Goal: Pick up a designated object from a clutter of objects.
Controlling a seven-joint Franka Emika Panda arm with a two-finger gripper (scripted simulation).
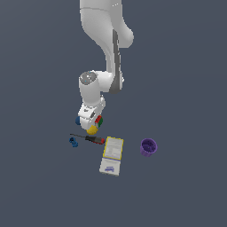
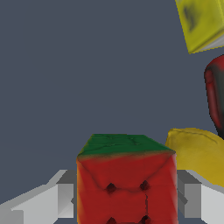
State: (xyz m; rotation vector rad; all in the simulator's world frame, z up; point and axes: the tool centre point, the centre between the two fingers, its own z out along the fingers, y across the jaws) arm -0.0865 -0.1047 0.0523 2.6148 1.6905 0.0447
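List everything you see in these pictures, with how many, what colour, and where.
Cube: one, red and green faces, between the fingers.
Yellow lemon: one, beside the cube, under the gripper.
Blue ball: one, dark blue, at the gripper's side on the exterior view's left.
Screwdriver: one, red handle, in front of the lemon and blue ball.
Small blue piece: one, by the screwdriver's tip.
Box: one, white with yellow edge, flat.
Cup: one, purple, on the exterior view's right.
Arm: one, white.
Gripper: one, fingers on either side of the cube.
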